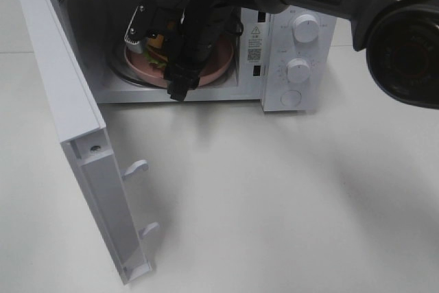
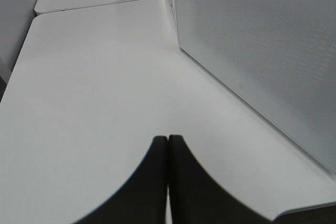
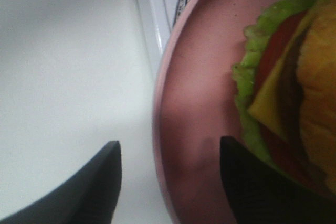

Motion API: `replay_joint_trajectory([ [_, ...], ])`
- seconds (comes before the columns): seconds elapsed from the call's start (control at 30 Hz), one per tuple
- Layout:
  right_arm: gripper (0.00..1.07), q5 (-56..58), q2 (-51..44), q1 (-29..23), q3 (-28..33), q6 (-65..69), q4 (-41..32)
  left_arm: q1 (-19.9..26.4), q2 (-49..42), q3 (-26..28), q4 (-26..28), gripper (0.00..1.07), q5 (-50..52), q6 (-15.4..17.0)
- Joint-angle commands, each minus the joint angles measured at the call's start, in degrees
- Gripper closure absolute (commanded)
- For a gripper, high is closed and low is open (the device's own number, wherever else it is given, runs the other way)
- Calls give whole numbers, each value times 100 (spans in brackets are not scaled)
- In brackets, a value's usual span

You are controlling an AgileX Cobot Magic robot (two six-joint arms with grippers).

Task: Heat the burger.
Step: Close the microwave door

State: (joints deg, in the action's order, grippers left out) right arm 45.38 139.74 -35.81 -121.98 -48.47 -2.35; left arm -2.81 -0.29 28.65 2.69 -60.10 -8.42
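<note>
- Inside the open microwave (image 1: 291,46), the burger (image 3: 294,87) sat on a pink plate (image 3: 194,93); from the high camera the right arm (image 1: 206,12) hid nearly all of it.
- Astride the plate's rim, the right gripper (image 3: 170,148) had its jaws spread, neither finger clearly touching it; the wrist view cut off the burger's far side.
- Over the white table (image 2: 94,87), the left gripper (image 2: 168,141) had its jaws pressed together beside a perforated white panel (image 2: 262,45), unseen from the high camera.
</note>
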Motion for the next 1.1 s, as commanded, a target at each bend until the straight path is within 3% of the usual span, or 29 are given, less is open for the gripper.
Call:
replay_joint_trajectory([
  [0.03, 36, 103, -223, -23, -40, 1031, -29, 29, -132, -17, 23, 106, 86, 6],
  [0.13, 29, 395, -355, -23, -40, 1948, -34, 29, -132, -17, 23, 106, 86, 6],
  [0.77, 31, 2573, -395, -23, -40, 3787, -905, 29, -132, -17, 23, 106, 86, 6],
  [1.1, 31, 2618, -607, -23, 80, 4584, -922, 29, -132, -17, 23, 106, 86, 6],
])
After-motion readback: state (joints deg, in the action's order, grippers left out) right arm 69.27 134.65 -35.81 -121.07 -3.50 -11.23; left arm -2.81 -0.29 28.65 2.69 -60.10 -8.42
